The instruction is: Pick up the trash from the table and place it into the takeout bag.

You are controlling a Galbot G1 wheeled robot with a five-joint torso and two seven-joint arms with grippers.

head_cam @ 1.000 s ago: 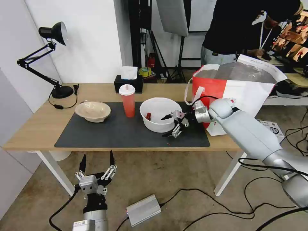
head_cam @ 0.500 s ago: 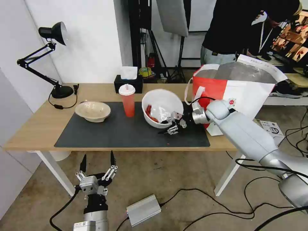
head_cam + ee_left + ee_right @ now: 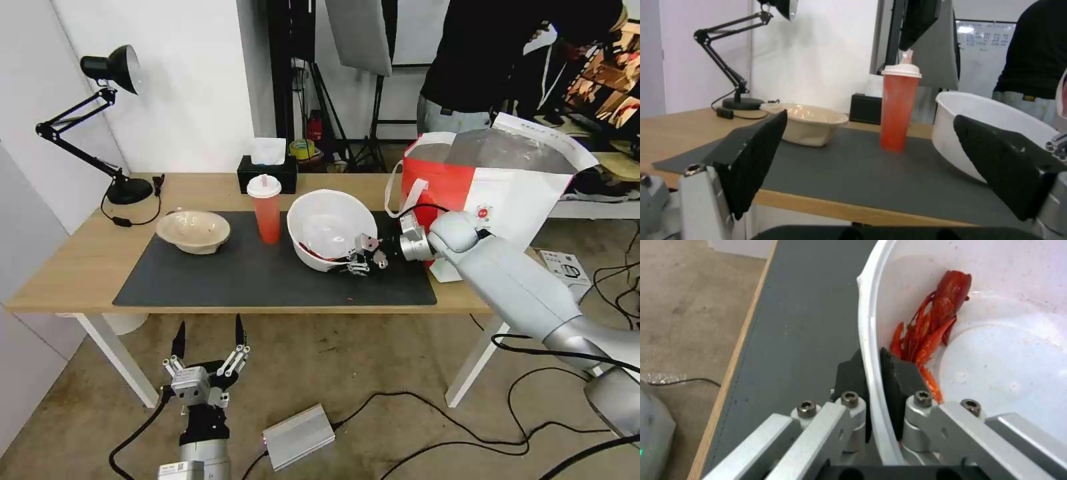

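My right gripper is shut on the rim of the large white bowl, which is tipped up on its edge on the dark mat. The right wrist view has one finger pad inside and one outside the bowl's wall, with red scrap lying inside. The red cup with white lid and the beige bowl stand further left on the mat. The white-and-red takeout bag stands open at the table's right end. My left gripper is held open in front of the table's front edge.
A black tissue box and a black desk lamp stand at the back of the wooden table. A silver box and cables lie on the floor. A person stands behind the bag.
My right gripper went from open beside the upright white bowl to shut on its rim, and the bowl has tipped towards the front. The left arm has barely moved.
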